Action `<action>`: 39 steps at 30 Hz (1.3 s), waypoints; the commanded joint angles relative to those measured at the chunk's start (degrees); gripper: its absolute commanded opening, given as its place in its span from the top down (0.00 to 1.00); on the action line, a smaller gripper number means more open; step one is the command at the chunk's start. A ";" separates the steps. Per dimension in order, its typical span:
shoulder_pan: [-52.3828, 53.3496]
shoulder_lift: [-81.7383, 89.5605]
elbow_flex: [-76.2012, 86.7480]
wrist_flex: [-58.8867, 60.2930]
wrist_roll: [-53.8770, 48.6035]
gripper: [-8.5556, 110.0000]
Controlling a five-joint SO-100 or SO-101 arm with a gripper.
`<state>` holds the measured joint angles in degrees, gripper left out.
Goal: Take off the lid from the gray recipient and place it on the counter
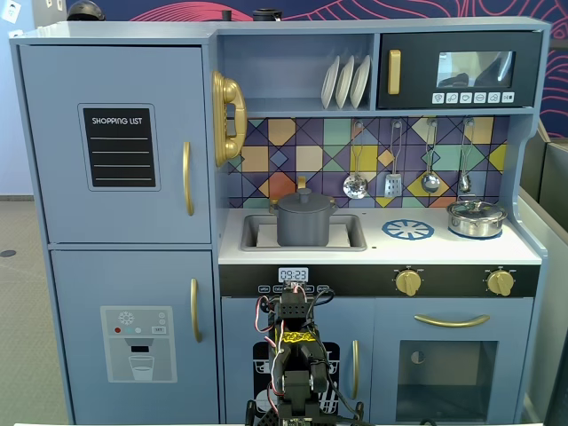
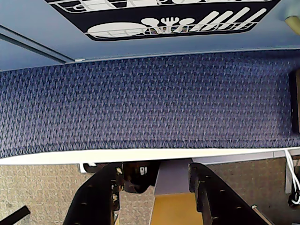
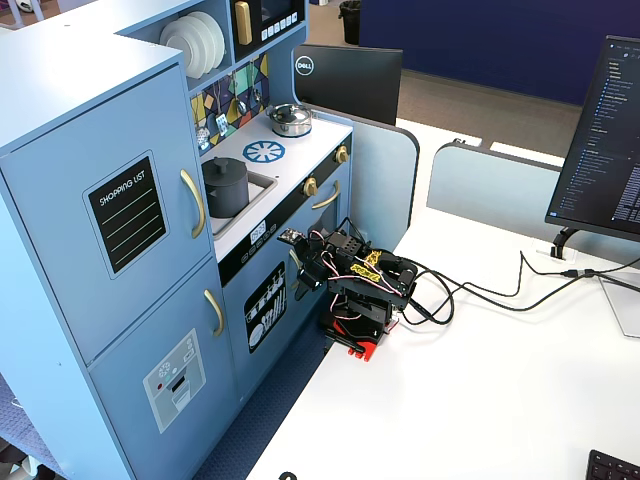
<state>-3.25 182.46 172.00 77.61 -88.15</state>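
Note:
The gray recipient [image 1: 303, 227] stands in the sink recess of the white counter [image 1: 382, 249], with the gray lid [image 1: 303, 200] and its knob on top. Both fixed views show this; in the other one the pot [image 3: 228, 192] carries the lid [image 3: 223, 166] on the counter [image 3: 303, 138]. My arm [image 1: 297, 351] is folded low in front of the kitchen's lower doors, far below the pot. In the wrist view my gripper [image 2: 154, 168] is open and empty, and looks down at blue carpet and the table's white edge. The pot is out of that view.
A shiny steel pot [image 1: 476, 217] with its own lid stands at the counter's right, beside the blue-and-white burner print [image 1: 407, 230]. Utensils [image 1: 390, 169] hang on the back wall above. The arm's base [image 3: 352, 340] and its cables lie on the white table [image 3: 480, 390].

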 commanded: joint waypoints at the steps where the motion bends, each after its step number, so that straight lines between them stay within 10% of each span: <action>1: 2.99 -0.35 0.00 9.93 2.72 0.93; 12: 3.60 -0.35 -0.88 6.59 2.46 0.93; 39: 6.42 -26.46 -51.15 -50.45 -4.13 0.91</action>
<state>2.20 159.96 125.33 32.26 -92.72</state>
